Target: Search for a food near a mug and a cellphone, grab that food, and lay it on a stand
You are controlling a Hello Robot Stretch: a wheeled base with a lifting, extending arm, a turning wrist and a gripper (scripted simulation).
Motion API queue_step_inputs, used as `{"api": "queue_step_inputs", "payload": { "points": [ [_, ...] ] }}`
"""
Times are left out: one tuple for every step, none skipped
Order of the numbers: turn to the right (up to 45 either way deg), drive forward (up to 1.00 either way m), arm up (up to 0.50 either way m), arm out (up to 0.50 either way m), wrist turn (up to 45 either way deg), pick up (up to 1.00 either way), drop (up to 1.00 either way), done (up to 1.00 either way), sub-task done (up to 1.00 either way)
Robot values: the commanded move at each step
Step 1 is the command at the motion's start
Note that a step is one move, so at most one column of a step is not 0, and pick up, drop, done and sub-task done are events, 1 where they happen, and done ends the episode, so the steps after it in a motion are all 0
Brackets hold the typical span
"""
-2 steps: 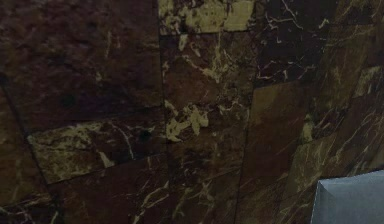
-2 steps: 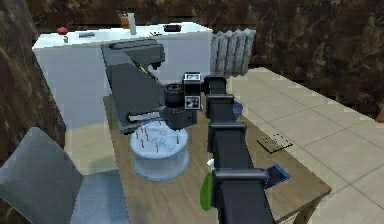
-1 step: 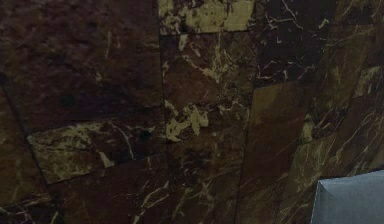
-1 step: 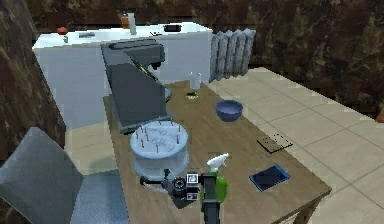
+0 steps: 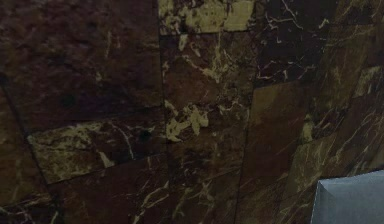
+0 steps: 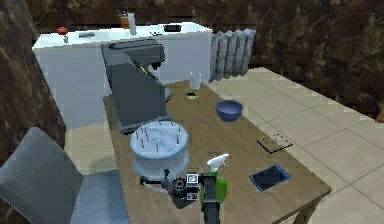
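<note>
Unable to tell whether the gripper (image 6: 178,190) holds anything, we should drive toward the far counter (image 6: 130,58) and its left-end red blob (image 6: 63,30).

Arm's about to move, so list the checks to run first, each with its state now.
1. cellphone on the table: ok.
2. pale cup near the cellphone: not ok; it stands at the table's far end.
3. green blob beside the cup is food: cannot tell.
4. pincer holds something: cannot tell; a round container stands behind it.
5. Way ahead free: not ok; dark marble wall in front.
</note>
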Motion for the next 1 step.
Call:
{"api": "queue_step_inputs", "payload": {
  "points": [
    [0.0,0.00,0.10,0.00,0.0,0.00,0.00,0.00,0.00]
  ]
}}
